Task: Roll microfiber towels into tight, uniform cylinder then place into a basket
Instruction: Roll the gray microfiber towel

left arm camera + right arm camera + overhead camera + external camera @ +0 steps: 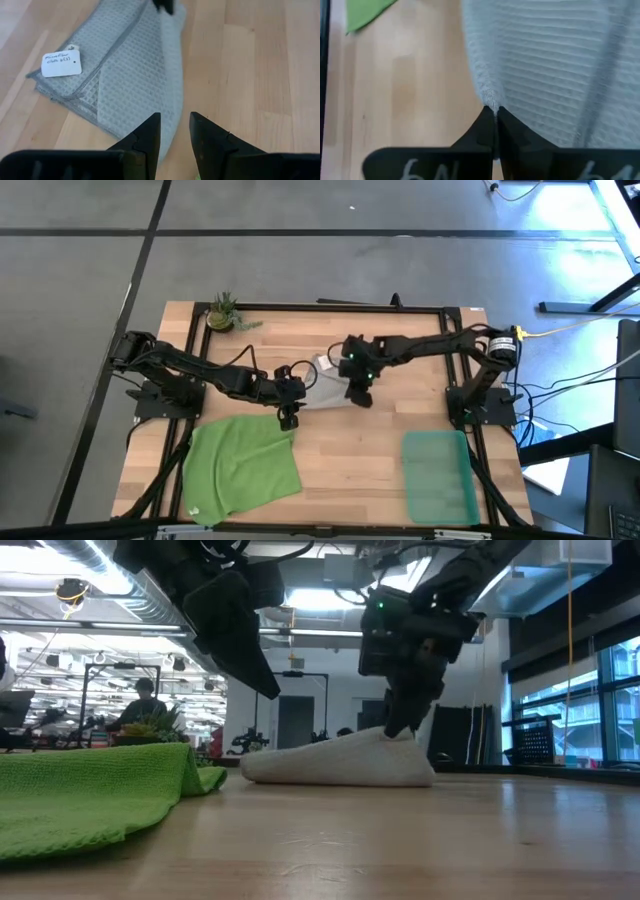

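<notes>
The light grey towel [322, 390] lies loosely folded over itself at the table's middle. Its white tag [61, 64] faces up. My right gripper [360, 395] is shut on the towel's right end. My left gripper [288, 418] hovers above the table, just left of the grey towel and over the far right corner of the green towel [240, 465], with its fingers a little apart and empty [175, 127]. The green towel lies spread flat at the near left. The teal basket [438, 477] stands at the near right. My right gripper pinches a bunched edge of the grey towel [490, 97] between its two fingertips, at the towel's right end. The fingers come from above, pointing down [400, 725]. The pinched end is drawn up a little, and the rest of the towel [330, 765] lies on the table.
A small potted plant [222, 312] stands at the far left corner. A black frame [330, 307] runs around the table top. Bare wood [350, 460] lies between the green towel and the basket.
</notes>
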